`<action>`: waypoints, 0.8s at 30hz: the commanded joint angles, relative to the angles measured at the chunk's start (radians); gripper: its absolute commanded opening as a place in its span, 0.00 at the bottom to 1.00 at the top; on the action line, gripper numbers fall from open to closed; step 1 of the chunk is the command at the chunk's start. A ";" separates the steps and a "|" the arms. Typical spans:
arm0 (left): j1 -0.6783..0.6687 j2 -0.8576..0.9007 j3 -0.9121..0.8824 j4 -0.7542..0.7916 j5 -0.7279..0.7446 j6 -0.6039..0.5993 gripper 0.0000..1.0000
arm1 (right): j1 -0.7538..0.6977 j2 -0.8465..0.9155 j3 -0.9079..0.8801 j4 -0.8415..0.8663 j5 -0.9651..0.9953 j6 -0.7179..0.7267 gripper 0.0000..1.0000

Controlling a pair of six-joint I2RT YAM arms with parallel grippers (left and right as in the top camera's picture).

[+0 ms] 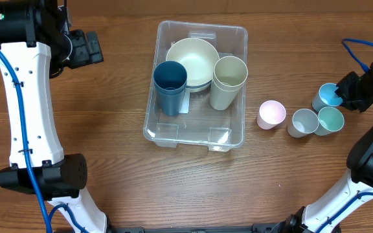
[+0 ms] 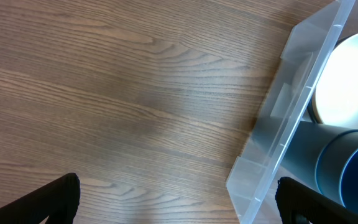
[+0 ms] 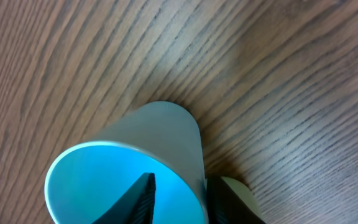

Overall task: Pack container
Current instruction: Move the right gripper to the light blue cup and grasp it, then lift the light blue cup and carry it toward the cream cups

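Note:
The container is a clear rectangular bin at the table's middle. It holds a dark blue cup, a cream bowl and a pale green cup. Its corner also shows in the left wrist view. My right gripper straddles the rim of a grey cup with a light blue inside, one finger inside and one outside, closing on the cup's wall. My left gripper is open and empty, left of the container's far corner.
A pink cup, a grey cup and a teal cup stand on the wood table right of the container. A pale rim shows beside my right outer finger. The arms' blue cables run along both sides.

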 commanded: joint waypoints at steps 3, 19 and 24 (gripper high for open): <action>-0.002 -0.004 0.008 -0.002 -0.006 0.019 1.00 | -0.008 0.006 -0.006 0.013 0.009 0.005 0.22; -0.002 -0.004 0.008 -0.002 -0.006 0.019 1.00 | -0.007 -0.036 0.109 -0.018 -0.022 0.005 0.04; -0.002 -0.004 0.008 -0.002 -0.006 0.019 1.00 | 0.025 -0.127 0.285 -0.124 -0.117 0.005 0.04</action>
